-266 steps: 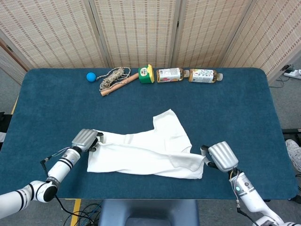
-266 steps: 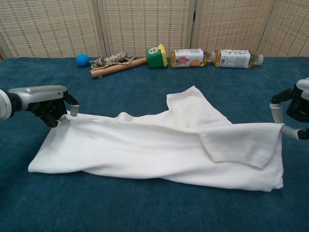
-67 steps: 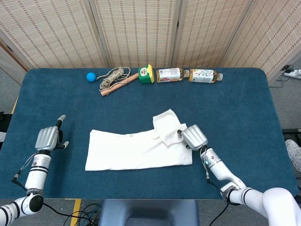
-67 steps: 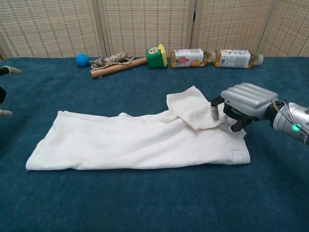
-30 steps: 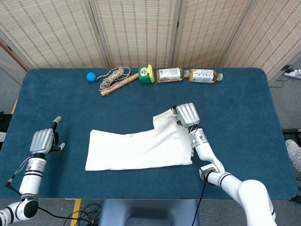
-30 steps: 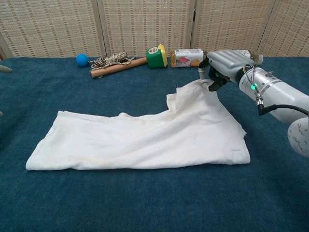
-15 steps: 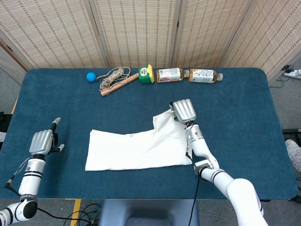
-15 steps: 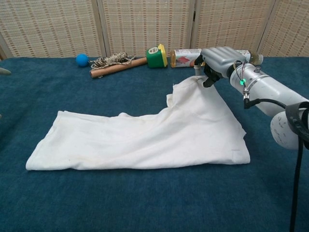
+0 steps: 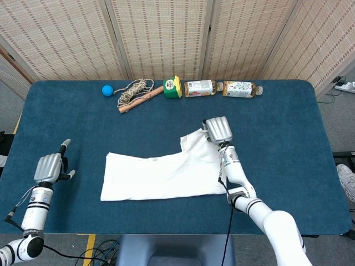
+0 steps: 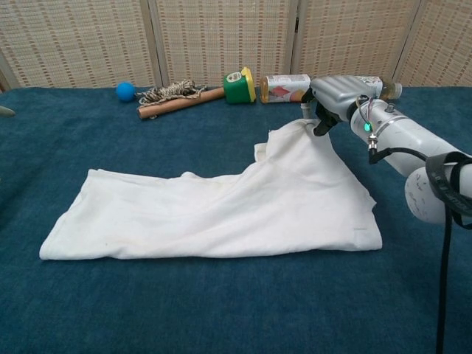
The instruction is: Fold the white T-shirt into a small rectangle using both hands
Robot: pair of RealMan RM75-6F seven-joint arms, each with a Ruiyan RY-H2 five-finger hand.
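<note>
Sleeve unfolded again: right hand [image 10: 333,94] pinches the shirt [image 9: 166,173] at its far corner, left hand [image 9: 49,167] spread, well clear; folding restarts.

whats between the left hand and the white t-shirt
Nothing: the head view shows only bare blue table between the left hand and the white T-shirt.

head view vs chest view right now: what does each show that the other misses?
Head view only: the whole left hand, fingers apart and holding nothing, above the table well clear of the shirt.

Chest view only: from its low side angle, the lifted sleeve peaks up off the table.

Both: the right hand gripping the white T-shirt at that sleeve, and the two bottles along the far edge.
</note>
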